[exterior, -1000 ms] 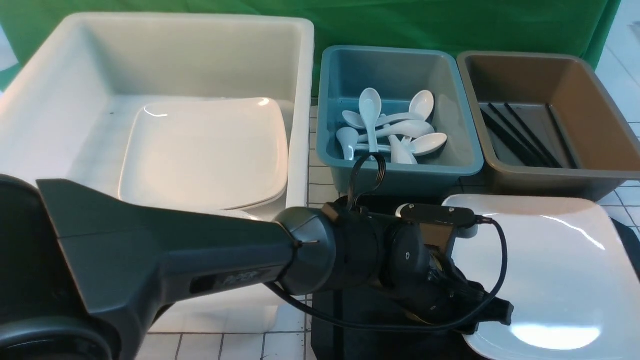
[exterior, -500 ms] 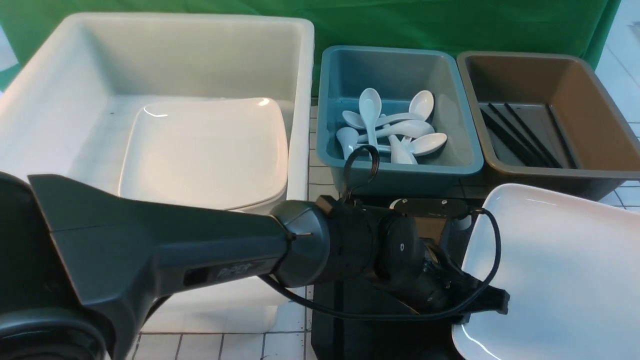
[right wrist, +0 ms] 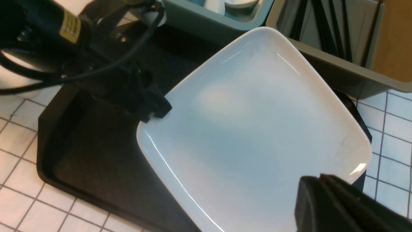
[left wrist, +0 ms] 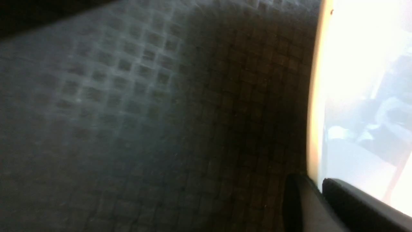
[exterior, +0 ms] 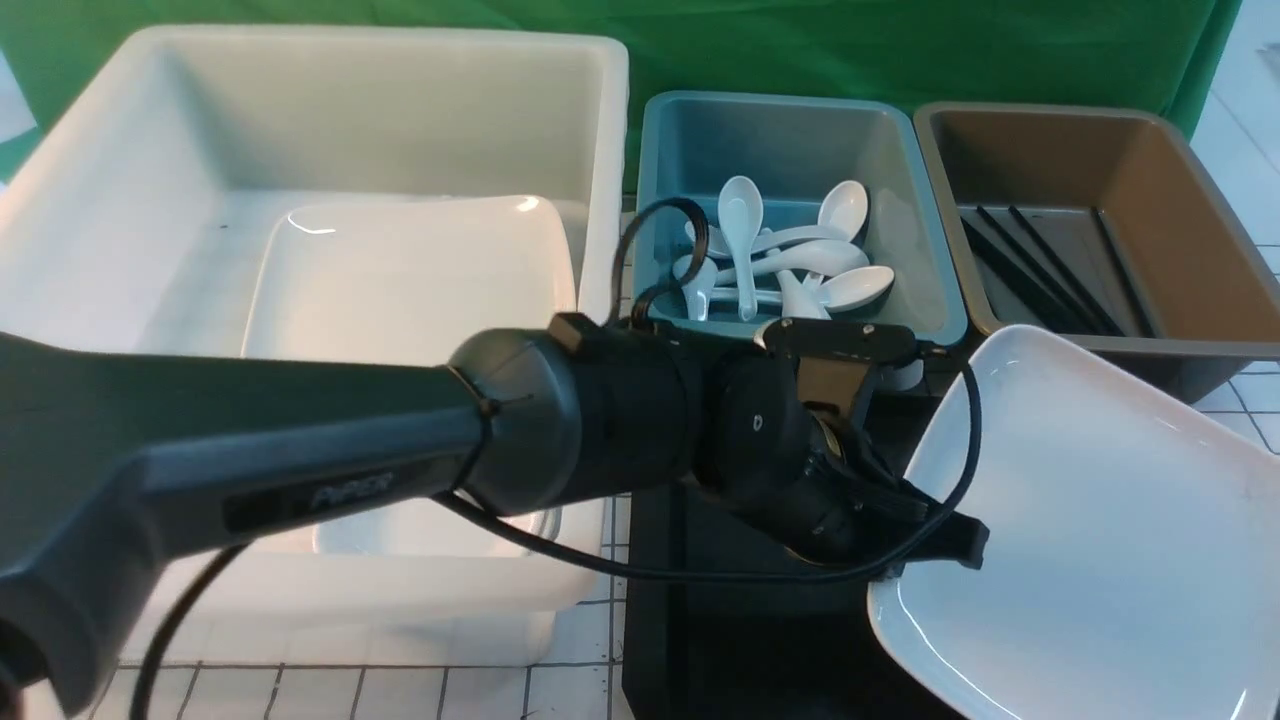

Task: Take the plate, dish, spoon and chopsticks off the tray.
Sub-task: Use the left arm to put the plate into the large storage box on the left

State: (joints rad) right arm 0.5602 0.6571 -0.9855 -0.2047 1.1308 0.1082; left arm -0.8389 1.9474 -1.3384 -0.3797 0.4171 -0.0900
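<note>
Apparently most is done: the left pincer (exterior: 950, 555) is clamped on the left rim of the plate (exterior: 1080, 530), which hangs tilted above the tray (exterior: 720, 600), not yet in the white tub (exterior: 380, 110). The spoons (exterior: 790, 265) lie in the teal tub (exterior: 800, 100) and the chopsticks (exterior: 1040, 265) in the brown tub (exterior: 1150, 160); no dish shows on the tray. The right pincer (right wrist: 322, 190) is closed, gripping nothing.

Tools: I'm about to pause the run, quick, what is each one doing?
Left tool: closed on the plate at its rim.
Right tool: closed, holding nothing visible.
</note>
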